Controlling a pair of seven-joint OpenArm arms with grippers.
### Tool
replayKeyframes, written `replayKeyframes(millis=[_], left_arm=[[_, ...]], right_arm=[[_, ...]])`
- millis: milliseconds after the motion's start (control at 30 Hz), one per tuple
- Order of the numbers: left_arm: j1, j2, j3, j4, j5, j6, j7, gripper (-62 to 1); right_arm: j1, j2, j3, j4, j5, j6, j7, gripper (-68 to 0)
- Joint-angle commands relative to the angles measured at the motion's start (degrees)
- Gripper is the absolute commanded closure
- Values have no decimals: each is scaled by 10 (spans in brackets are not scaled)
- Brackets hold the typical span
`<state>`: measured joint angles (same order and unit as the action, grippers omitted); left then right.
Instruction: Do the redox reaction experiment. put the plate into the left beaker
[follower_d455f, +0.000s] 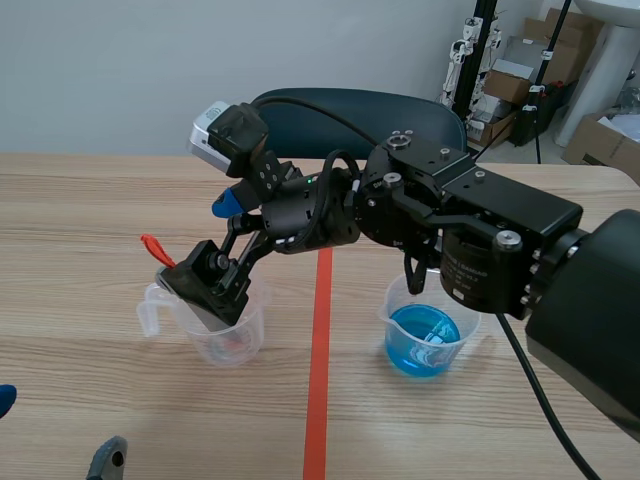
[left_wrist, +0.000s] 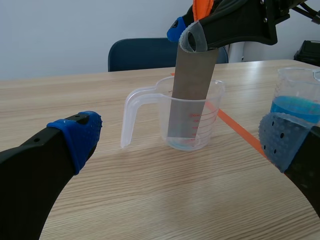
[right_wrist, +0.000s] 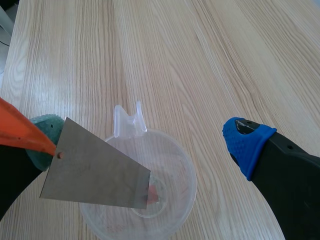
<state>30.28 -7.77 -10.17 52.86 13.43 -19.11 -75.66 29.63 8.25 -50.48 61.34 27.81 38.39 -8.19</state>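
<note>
A flat grey metal plate (left_wrist: 190, 95) stands tilted in the clear left beaker (left_wrist: 131, 112), its lower end on the bottom. An orange tag (follower_d455f: 155, 248) sticks up from a hole at the middle of the plate's top edge (right_wrist: 95, 170). My right gripper (right_wrist: 145, 145) reaches across over this beaker (follower_d455f: 215, 335) and is open. Its grey-green pad (left_wrist: 192, 40) touches the plate's top, while the blue pad (right_wrist: 245, 145) stands well clear. My left gripper (left_wrist: 180, 140) is open low at the near left (follower_d455f: 55, 430), short of the beaker, with nothing between its fingers.
A second beaker (follower_d455f: 425, 335) with blue liquid stands right of the orange tape line (follower_d455f: 320, 350), under the right arm. A dark chair (follower_d455f: 350, 115) is behind the table, and boxes (follower_d455f: 520, 70) are stacked at the back right.
</note>
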Motion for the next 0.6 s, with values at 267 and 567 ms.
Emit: replayKeyframes(millis=[267, 567], left_arm=[[0, 0, -2, 3, -7, -1, -8, -623], [-2, 0, -2, 3, -7, -1, -8, -623]], right_arm=[[12, -5, 0, 8, 7, 2, 7, -679], [12, -5, 0, 8, 7, 2, 11, -679]])
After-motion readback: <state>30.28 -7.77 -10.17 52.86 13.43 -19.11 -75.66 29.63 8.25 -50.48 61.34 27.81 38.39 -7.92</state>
